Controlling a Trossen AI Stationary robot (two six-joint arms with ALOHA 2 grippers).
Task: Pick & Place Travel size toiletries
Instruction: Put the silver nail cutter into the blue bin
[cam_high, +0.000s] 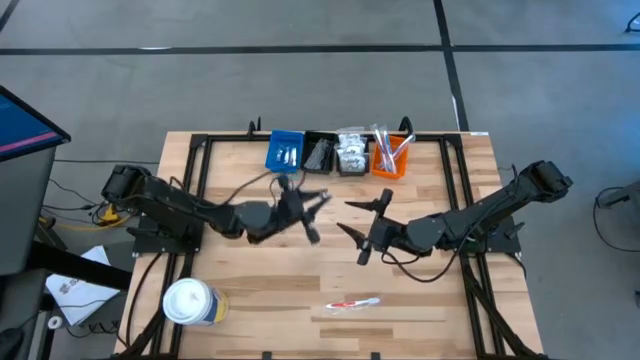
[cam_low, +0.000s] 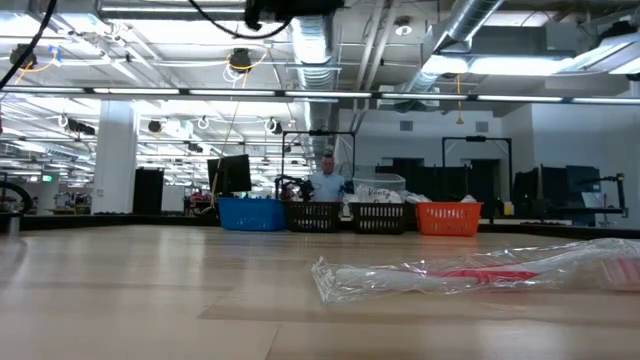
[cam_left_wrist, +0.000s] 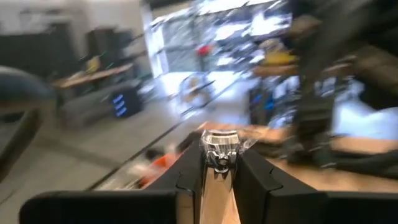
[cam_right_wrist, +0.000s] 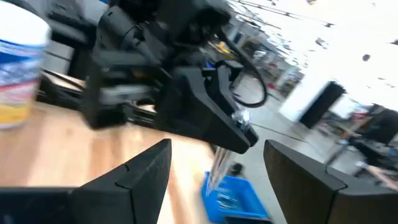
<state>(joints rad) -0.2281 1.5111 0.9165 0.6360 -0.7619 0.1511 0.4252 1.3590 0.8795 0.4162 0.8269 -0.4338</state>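
My left gripper (cam_left_wrist: 219, 171) pinches a clear sachet (cam_left_wrist: 219, 149) mid-frame, heading for the bins (cam_high: 338, 152) at top centre. My right gripper (cam_high: 362, 228) hangs spread, empty. One wrapped toothbrush (cam_high: 352, 303) remains at lower centre.

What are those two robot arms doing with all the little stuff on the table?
They are sorting small travel toiletries into a row of little bins at the back of the table. The left gripper is pinching a small clear plastic packet and holding it up near the blue bin. The right gripper is open and empty near the middle of the table. One wrapped red toothbrush lies at the front, not yet picked up. A big white tub stands at the front left corner.
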